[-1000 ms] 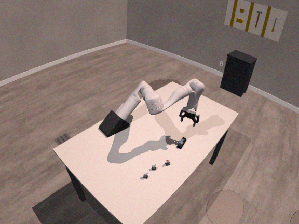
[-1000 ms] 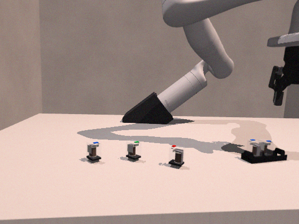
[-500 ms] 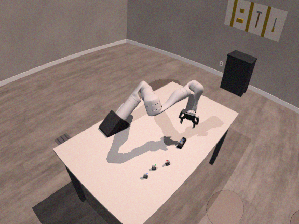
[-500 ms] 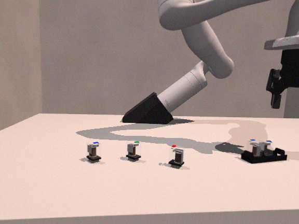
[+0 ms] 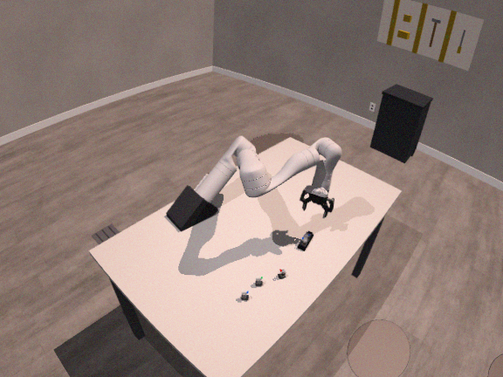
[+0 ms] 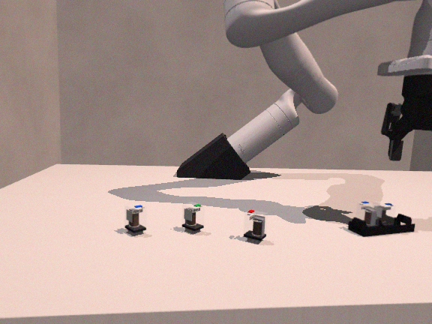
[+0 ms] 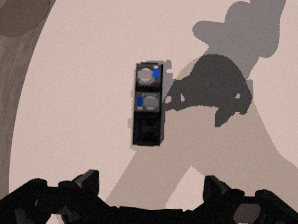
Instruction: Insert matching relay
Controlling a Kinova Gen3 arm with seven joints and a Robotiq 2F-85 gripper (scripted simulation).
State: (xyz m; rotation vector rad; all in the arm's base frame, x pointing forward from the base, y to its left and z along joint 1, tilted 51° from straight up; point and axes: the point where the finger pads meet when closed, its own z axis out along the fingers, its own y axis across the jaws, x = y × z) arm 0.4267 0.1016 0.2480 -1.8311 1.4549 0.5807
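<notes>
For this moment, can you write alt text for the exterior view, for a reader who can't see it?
Three loose relays stand in a row on a pale table: blue-button relay, green-button relay, red-button relay. Right of them, a black rack holds two blue-button relays, one end pocket empty. The open gripper hangs above, holding nothing.
</notes>
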